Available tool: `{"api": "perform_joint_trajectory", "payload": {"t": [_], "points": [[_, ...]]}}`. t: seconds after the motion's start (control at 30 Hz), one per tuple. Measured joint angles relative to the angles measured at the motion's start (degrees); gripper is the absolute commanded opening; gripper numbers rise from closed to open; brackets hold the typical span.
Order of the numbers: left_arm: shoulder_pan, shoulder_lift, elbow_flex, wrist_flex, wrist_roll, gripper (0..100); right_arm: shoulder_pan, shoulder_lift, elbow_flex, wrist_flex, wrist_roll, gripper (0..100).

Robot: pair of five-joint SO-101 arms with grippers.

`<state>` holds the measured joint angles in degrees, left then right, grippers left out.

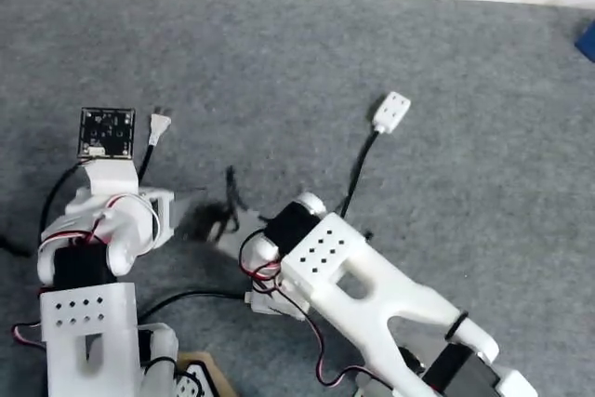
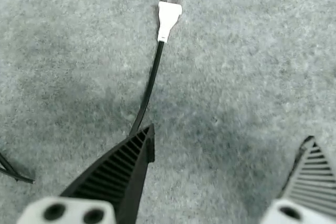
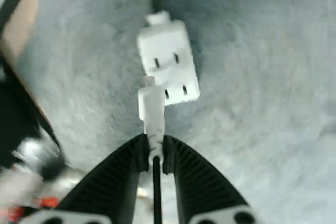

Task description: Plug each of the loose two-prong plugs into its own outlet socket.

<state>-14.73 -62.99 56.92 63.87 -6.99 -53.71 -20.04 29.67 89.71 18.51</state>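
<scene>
**Right plug lined up on outlet, seating not confirmed**

Everything sits on the grey counter (image 1: 279,62). The right end effector (image 3: 155,142) is clenched on the held plug (image 3: 151,109), gripping it at the cord end. The plug's long axis runs straight out along the end effector's own axis, so push direction = approach direction.

The outlet block (image 3: 168,64) sits directly ahead of the fingertips, with 2 slot pairs showing. The plug tip touches or overlaps the block's near edge, just beside the nearer slot pair rather than square over it. The prongs are hidden, so I can't tell if they're in a slot or riding on the face. My read: the insertion step is in hand, and it turns on that small sideways offset between plug tip and nearer pair. Fix that before pushing.

The left end effector (image 2: 229,135) is released, jaws wide apart, nothing between them. The loose plug (image 2: 169,19) lies flat on the counter well ahead of it. Its prongs point away, its long axis is roughly in line with the reach, and its cord trails back to 1 fingertip. The left arm is the nearer one for that plug.
</scene>
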Motion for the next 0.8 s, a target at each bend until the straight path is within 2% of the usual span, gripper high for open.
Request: {"api": "perform_joint_trajectory", "payload": {"t": [0.1, 0.37, 0.6, 0.8], "points": [[0.0, 0.0, 0.0, -0.5, 0.0, 41, 0.1, 0.1, -2.0, 2.3, -14.9, 0.9], [0.0, 0.0, 0.1, -0.5, 0.0, 41, 0.0, 0.1, -2.5, 1.2, -41.4, 0.9], [0.0, 0.0, 0.1, -0.5, 0.0, 41, 0.0, 0.1, -3.2, 5.6, -47.4, 0.9], [0.0, 0.0, 0.1, -0.5, 0.0, 41, 0.0, 3.1, -7.3, 8.4, -48.7, 0.9]]}}
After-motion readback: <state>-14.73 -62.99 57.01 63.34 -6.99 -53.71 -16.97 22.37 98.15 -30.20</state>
